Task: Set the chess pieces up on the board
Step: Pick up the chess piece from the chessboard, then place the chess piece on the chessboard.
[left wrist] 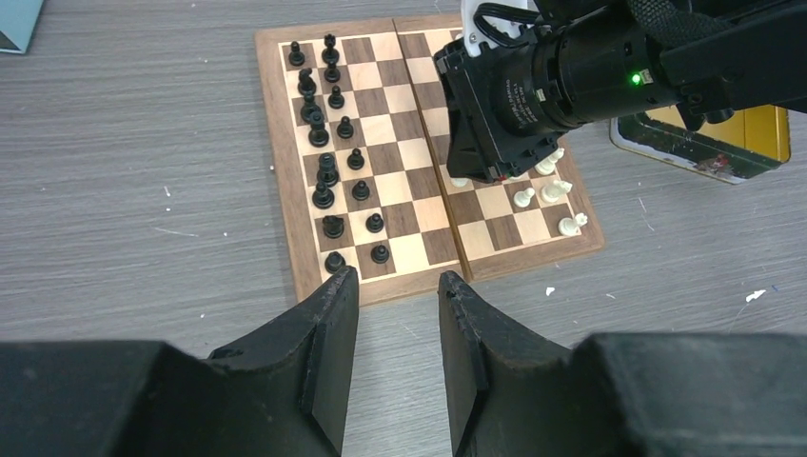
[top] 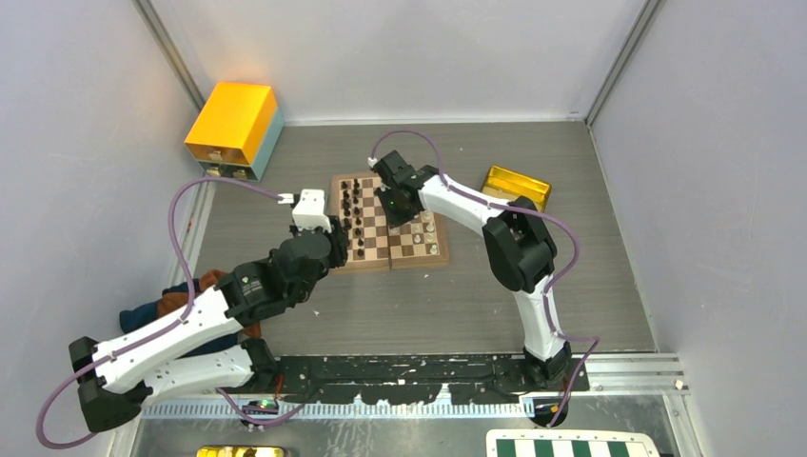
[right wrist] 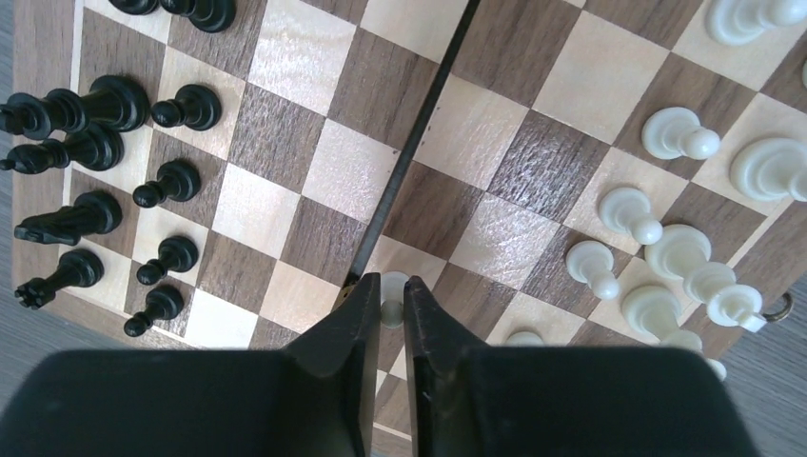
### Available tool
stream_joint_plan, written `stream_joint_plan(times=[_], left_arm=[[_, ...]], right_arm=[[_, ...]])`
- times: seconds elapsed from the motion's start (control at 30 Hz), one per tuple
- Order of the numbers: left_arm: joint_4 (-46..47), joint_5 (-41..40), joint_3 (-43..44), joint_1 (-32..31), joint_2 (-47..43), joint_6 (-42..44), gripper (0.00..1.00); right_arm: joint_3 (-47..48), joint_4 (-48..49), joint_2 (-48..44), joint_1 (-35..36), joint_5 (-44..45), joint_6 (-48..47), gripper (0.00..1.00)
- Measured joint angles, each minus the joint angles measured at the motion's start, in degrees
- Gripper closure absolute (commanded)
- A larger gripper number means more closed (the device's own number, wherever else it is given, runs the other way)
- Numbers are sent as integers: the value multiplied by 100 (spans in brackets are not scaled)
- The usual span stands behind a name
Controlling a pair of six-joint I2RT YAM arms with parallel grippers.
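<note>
The right pincer (right wrist: 392, 284) grips a tiny cream-white chess piece (right wrist: 392, 311) on the brown wooden chessboard (right wrist: 328, 181). The left pincer (left wrist: 398, 283) hangs released.

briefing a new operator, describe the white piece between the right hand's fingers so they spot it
Start at the wooden board and follow its centre seam to the right hand. The white piece sits between that hand's fingers beside the seam. It is alone; the other white pieces cluster along the board's outer edge.
</note>
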Motion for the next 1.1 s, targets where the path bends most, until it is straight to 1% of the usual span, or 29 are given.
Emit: stream_joint_plan(times=[0.1,0.2,0.43,0.57,0.67,0.93,1.1], left_arm=[[0,-2,-33,0,-52,44,62],[2,-2,-37,0,-74,68,62],[2,-7,-39,0,-74,68,61],[2,-39,-39,0,-74,72,61],[2,-63,-39,0,-74,76,61],[-2,-66,-39,0,-70,76,62],[-2,-63,-39,0,-39,79,62]], right_arm=[[28,-17,0,0,74,2,94],[42,-44,0,0,140,9,98],[31,-101,-4,2,245,9,99],[-122,-149,-168,24,337,7,99],[-295,-243,-450,74,402,2,99],[-1086,-280,-1578,240,562,50,99],[-1563,-267,-2048,352,671,151,99]])
